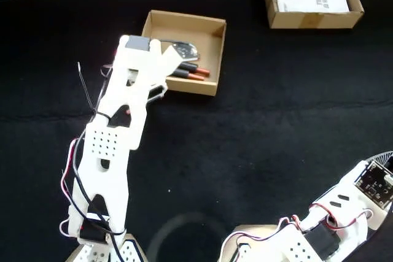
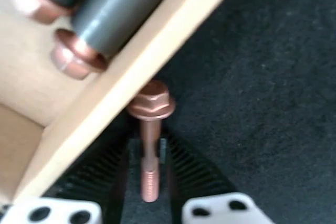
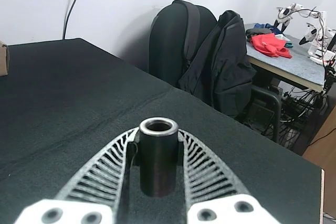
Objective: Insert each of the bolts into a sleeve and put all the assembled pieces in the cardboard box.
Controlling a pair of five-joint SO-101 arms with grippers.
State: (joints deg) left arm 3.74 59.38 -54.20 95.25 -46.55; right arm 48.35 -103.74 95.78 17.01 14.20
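We've got the left gripper (image 2: 150, 145) clamped on a bolt (image 2: 151, 103), its head just beside the box (image 2: 126, 77) outer wall, with two assembled pieces (image 2: 113, 14) inside. The right gripper (image 3: 158, 137) squeezes a sleeve (image 3: 157, 161), well apart from the box.

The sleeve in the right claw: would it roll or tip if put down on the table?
The sleeve is a smooth round tube, so on its side it would probably roll. Standing on end, it looks squat enough to stay upright. Its thick wall suggests a rigid material; the right claw does not appear to dent it.
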